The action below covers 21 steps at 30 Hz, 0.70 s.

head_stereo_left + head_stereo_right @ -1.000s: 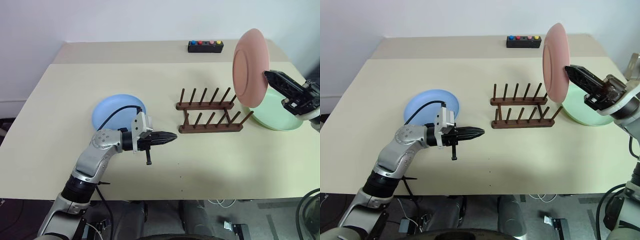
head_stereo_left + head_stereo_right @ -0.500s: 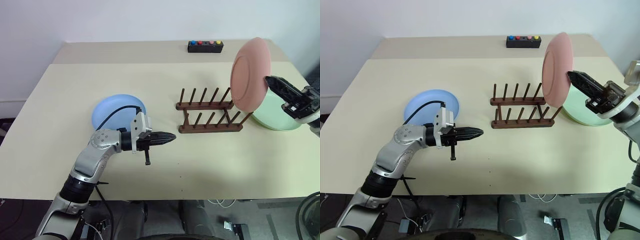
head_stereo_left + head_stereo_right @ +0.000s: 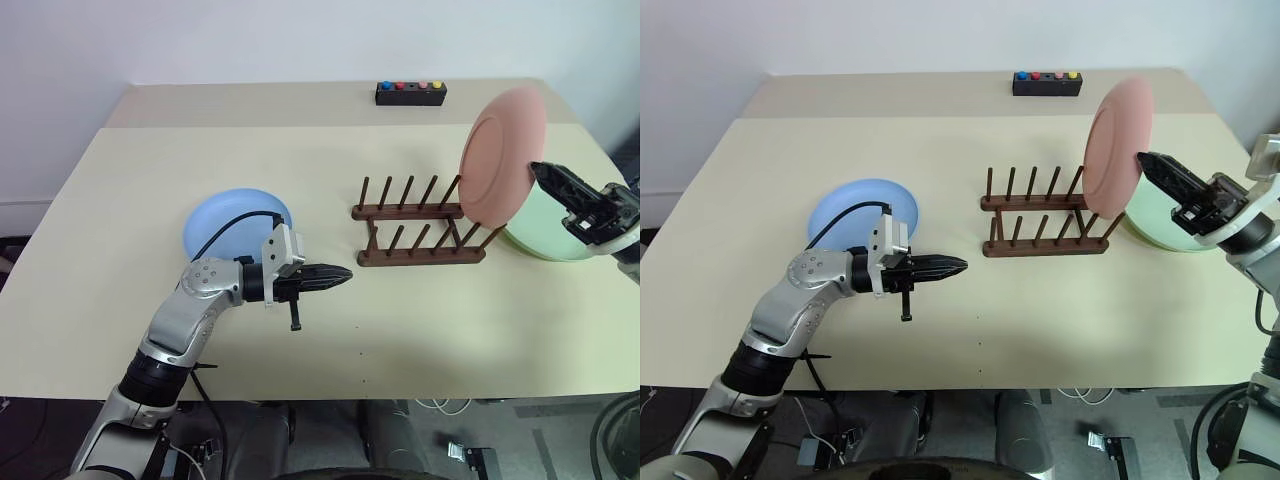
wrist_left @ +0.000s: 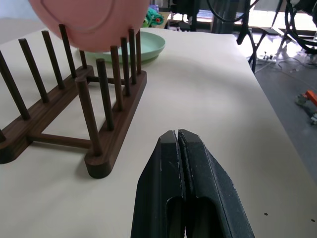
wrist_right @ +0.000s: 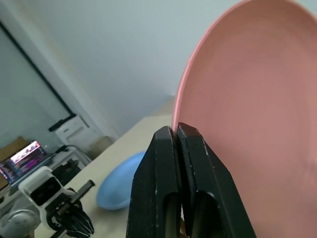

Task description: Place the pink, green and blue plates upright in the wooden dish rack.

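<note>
Right gripper (image 3: pixel 1152 166) clamped on pink plate (image 3: pixel 500 152) rim, held upright just over rack's (image 3: pixel 420 225) right end. Left gripper (image 3: pixel 335 277) shut, empty, hovering beside blue plate (image 3: pixel 235 222). Green plate (image 3: pixel 1168 220) flat behind. Could strike peg tops and twist in that thin edge grip, seemingly not yet aligned with a slot. Down and tilted since a second ago.

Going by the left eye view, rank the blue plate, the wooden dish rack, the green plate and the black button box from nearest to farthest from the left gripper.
From the left gripper:
1. Wooden dish rack, just to its right.
2. Blue plate, behind its wrist on the left; close to the rack's distance, so this order is uncertain.
3. Green plate, far right, beyond the rack.
4. Black button box, at the table's far edge.
</note>
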### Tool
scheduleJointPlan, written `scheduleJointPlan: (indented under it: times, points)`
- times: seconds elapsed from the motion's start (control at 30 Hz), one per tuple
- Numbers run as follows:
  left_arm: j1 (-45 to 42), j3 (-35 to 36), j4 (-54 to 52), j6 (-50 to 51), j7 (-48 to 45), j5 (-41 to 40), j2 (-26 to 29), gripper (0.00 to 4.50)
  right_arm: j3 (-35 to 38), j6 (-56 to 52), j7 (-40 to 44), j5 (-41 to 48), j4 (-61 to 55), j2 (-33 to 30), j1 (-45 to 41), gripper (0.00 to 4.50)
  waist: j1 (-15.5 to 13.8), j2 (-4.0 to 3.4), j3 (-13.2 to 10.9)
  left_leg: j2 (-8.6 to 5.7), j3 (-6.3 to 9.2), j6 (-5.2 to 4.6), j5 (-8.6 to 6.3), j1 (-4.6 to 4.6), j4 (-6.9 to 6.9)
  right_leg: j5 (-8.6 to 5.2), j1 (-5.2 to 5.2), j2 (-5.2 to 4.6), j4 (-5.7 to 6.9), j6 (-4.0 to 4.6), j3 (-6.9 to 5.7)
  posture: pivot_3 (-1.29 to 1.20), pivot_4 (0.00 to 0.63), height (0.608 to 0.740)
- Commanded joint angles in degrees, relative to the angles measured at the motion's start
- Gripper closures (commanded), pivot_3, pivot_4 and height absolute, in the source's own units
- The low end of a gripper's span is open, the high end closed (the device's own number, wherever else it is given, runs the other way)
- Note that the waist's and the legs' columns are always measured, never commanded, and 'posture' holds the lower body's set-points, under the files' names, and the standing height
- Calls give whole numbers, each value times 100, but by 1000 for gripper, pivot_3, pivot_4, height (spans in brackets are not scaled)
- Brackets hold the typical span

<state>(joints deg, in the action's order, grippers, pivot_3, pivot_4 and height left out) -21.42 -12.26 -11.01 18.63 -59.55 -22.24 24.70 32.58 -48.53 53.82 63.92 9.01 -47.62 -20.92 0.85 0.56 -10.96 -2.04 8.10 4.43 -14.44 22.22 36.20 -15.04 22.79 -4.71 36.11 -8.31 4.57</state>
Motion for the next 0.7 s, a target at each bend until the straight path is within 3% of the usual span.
scheduleJointPlan:
  times: [0.03, 0.13, 0.33, 0.6, 0.7]
  points:
    - [-49, 42, -212, -21, 3, -74, 17, 4500, 254, -9, -6, 48, -27, -10, 18, 4201, 0, 0, 0, 0, 0, 0, 0, 0, 0, 0, 0, 0, 0, 0, 0, 0, 150, 740]
    - [-39, 39, -217, -21, 0, -74, 20, 4500, 279, -1, -19, 43, -27, -13, 68, 3130, 0, 0, 0, 0, 0, 0, 0, 0, 0, 0, 0, 0, 0, 0, 0, 0, 150, 740]
    - [-20, 35, -227, -15, 0, -73, 23, 4500, 418, -18, -64, 63, -65, -16, 167, 120, -1, 0, 0, 0, 0, 0, 0, 0, 0, 0, 0, 0, 0, 0, 0, 0, 150, 740]
    - [2, 47, -242, -35, 8, -70, 28, 4500, 757, 391, -109, -368, 53, -194, 548, 46, -6, 0, 0, 0, 0, 0, 0, 0, 0, 0, 0, 0, 0, 0, 0, 0, 150, 740]
    - [43, 63, -258, -36, 3, -80, 51, 4500, 862, 959, -137, -1006, 360, -406, 788, 46, -13, 0, 0, 0, -1, 0, 0, 0, 1, 0, -1, 0, 0, 0, 0, 0, 150, 740]
